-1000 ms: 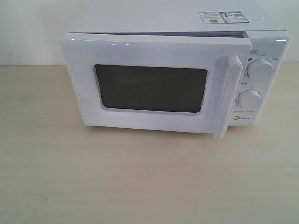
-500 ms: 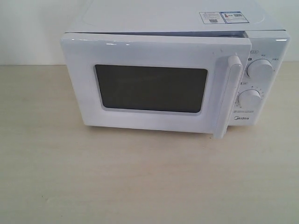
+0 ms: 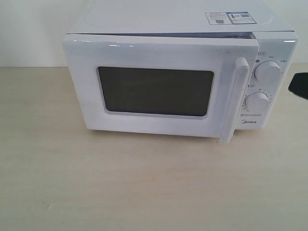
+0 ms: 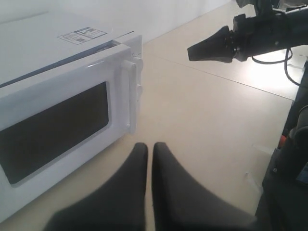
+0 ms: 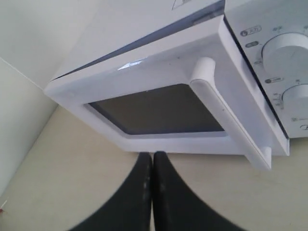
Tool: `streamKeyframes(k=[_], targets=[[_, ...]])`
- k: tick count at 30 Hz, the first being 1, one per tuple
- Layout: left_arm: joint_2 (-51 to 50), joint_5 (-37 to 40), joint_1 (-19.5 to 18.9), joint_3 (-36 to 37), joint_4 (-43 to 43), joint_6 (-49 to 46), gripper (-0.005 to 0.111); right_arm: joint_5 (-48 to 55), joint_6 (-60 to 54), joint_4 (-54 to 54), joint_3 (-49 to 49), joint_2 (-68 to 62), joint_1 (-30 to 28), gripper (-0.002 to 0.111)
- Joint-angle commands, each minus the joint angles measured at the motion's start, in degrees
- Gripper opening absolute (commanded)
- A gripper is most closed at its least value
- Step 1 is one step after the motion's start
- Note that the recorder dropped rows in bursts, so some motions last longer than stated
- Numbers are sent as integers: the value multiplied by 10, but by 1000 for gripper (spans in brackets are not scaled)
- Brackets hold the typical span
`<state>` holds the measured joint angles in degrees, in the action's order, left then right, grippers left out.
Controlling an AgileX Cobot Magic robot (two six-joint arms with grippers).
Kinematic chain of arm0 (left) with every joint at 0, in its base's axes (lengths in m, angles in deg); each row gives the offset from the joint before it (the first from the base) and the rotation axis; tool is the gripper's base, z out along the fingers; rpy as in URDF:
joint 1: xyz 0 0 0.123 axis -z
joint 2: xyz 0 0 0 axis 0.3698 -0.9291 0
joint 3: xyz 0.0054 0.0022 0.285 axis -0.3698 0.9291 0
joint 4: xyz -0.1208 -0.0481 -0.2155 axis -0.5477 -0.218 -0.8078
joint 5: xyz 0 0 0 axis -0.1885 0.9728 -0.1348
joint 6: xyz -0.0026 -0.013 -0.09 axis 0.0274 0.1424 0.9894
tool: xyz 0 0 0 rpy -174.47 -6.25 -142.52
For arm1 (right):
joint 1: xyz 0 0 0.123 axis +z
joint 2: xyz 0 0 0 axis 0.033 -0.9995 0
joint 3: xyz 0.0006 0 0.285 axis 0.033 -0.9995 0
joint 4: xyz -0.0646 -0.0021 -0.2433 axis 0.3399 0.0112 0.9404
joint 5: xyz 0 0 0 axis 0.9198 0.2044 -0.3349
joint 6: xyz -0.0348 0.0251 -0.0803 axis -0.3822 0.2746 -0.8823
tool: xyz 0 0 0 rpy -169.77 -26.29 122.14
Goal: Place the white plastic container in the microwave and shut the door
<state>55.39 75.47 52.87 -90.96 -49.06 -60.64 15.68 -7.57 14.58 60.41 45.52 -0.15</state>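
Microwave (image 3: 144,21) sits at the desk's (image 3: 144,183) back edge, door (image 3: 154,53) ajar on the handle (image 3: 234,101) side. White plastic container not visible, presumably inside. Left tool (image 4: 147,147) and right tool (image 5: 153,155) clenched, empty, probably for pushing.

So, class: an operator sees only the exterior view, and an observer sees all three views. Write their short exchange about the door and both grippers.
Operator: What's the dark shape at my right edge?
Observer: That's the right gripper, shut and empty, aimed toward the door.
Operator: Where's the left gripper?
Observer: The left gripper is shut too, over the table, out in front of the handle.
Operator: Is the door latched?
Observer: No. The right wrist view shows a dark gap between its handle edge and the control panel.
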Motion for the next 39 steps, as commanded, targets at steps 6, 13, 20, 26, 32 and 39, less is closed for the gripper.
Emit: streamKeyframes(k=[6,13,20,26,32,39], targets=[[2,-5,2,3,-8,6,4,14,-98,-110,-26,5,1,0],[2,5,2,3,-8,6,4,22,-234,-216,12,5,1,0],[2,4,2,3,-8,6,4,3,-211,-139,148,1,1,0],[2,4,2,3,-8,6,4,-3,-178,-134,154,1,1,0],[2,4,2,3,-8,6,4,1,-166,-134,154,1,1,0],[2,4,2,3,-8,6,4,24,-137,-134,154,1,1,0]])
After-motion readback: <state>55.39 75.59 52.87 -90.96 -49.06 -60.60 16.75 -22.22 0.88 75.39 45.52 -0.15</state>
